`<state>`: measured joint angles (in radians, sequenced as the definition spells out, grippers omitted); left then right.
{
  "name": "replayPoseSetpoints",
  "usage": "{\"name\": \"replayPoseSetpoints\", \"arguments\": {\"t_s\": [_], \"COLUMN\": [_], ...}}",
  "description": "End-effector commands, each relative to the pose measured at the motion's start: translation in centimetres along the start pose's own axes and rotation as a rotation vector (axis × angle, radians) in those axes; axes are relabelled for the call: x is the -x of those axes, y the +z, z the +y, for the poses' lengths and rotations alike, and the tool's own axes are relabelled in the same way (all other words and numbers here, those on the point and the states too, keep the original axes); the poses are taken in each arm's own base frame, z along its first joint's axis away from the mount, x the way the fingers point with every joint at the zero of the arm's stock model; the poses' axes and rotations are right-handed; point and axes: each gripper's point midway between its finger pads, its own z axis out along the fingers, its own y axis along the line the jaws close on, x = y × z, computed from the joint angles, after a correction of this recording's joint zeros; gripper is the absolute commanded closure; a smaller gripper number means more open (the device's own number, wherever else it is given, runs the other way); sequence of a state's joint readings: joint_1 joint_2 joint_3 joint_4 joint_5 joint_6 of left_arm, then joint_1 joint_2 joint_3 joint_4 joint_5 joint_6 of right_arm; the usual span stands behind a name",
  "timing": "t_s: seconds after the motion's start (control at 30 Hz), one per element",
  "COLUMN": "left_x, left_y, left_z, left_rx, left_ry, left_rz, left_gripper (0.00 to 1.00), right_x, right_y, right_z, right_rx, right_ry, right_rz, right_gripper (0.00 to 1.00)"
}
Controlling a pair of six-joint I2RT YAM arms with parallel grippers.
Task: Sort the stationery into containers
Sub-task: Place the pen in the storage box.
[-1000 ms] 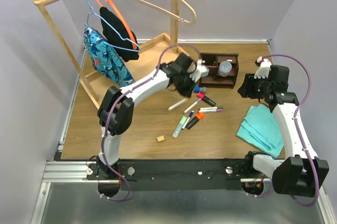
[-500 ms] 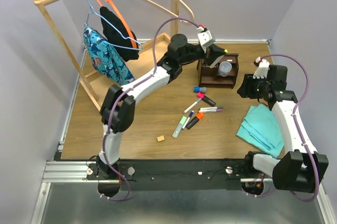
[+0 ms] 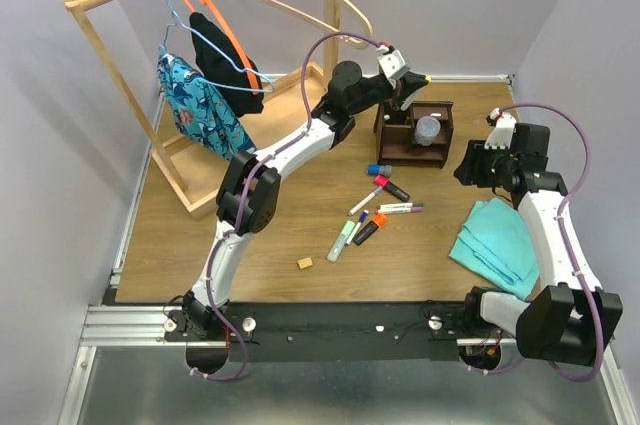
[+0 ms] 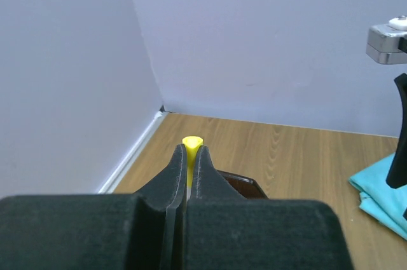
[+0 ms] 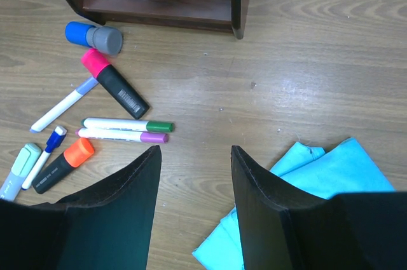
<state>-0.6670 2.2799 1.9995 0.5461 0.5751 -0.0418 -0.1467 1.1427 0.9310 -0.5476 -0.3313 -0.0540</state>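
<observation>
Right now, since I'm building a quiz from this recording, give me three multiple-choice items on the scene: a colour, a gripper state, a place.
1. What colour is the tip of the held pen in the left gripper? A red; B yellow; C blue.
2. How is the right gripper? A open, holding nothing; B shut tight; C out of every view.
3. Where is the tan eraser? A in the left gripper; B on the table, apart from the loose markers; C in the right gripper.
Answers: B, a yellow tip pokes out of its shut jaws; A, its jaws stand apart over bare wood; B, it lies alone on the wood.
</observation>
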Motion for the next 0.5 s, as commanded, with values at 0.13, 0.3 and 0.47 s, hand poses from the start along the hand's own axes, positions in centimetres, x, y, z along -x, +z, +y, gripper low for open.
{"name": "replayPoseSetpoints", "arguments": {"t_s": [0.13, 0.3, 0.47], "left_x": [-4.3, -5.6, -5.9], "left_y": [-0.3, -0.2, -0.7], "left_z": [2.9, 3.9, 5.2], "left_rx": [0.057, 0.081, 0.119], "left_ry": [0.022, 0.011, -0.001], "left_rz": [0.017, 0.018, 0.007], "left_gripper": [1.00, 1.00, 1.00], "right_x": [-0.1, -0.3, -0.6], "right_y": [0.5, 0.9, 1.2], "right_z": [-0.8, -1.1, -1.1], "right_rx": [-0.012, -0.014, -0.009], "right_ry": [-0.009, -0.004, 0.003], "right_rz": [0.020, 0.041, 0.056], "right_gripper": [0.44, 0.44, 0.45]}}
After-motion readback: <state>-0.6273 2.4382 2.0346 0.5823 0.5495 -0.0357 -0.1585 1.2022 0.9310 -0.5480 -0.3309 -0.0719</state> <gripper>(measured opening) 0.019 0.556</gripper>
